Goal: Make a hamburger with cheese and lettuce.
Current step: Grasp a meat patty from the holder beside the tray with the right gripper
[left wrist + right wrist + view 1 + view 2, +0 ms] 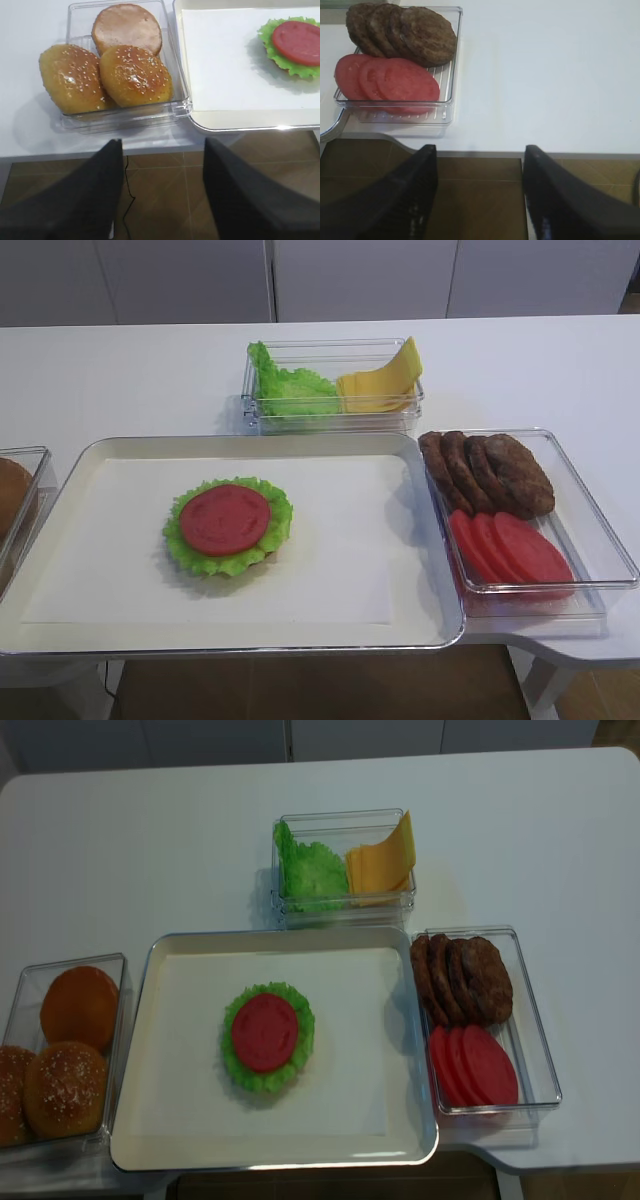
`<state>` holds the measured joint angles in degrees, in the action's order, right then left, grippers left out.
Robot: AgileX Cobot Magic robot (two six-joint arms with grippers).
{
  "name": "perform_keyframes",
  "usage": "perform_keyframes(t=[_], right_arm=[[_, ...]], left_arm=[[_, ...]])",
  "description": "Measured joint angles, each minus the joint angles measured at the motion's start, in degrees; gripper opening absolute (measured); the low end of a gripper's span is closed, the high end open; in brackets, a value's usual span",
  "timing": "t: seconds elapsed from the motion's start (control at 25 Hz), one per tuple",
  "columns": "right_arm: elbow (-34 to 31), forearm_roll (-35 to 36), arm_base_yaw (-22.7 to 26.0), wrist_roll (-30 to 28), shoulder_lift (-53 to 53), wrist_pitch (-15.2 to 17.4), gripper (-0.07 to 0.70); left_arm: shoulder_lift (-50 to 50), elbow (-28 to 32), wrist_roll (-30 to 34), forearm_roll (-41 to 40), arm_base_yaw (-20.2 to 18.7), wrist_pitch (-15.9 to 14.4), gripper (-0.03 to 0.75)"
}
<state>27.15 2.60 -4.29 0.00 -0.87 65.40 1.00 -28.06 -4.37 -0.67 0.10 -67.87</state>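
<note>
The hamburger (228, 526) is sitting half-built on the tray (400, 540), lettuce and tomato showing, apparently no cheese (380, 382) yet. Both the left gripper (162, 195) and right gripper (480, 195) are waiting part open, empty, near the table edge.

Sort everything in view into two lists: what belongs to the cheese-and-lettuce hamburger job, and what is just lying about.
For the job:
- hamburger on the tray, tomato on top
- cheese in the back container
- lettuce beside it
- buns in the left container

Lying about:
- patties in the right container
- tomato slices in the right container

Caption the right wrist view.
Open right gripper hangs off the table edge, short of the patties and tomato slices.
</note>
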Motion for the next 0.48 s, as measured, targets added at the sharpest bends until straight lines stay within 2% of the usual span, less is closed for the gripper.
perform_keyframes(t=[0.48], right_arm=[[0.0, 0.0, 0.0, 0.0, 0.0, 0.0, 0.408]], left_arm=[[0.0, 0.0, 0.0, 0.0, 0.0, 0.0, 0.382]])
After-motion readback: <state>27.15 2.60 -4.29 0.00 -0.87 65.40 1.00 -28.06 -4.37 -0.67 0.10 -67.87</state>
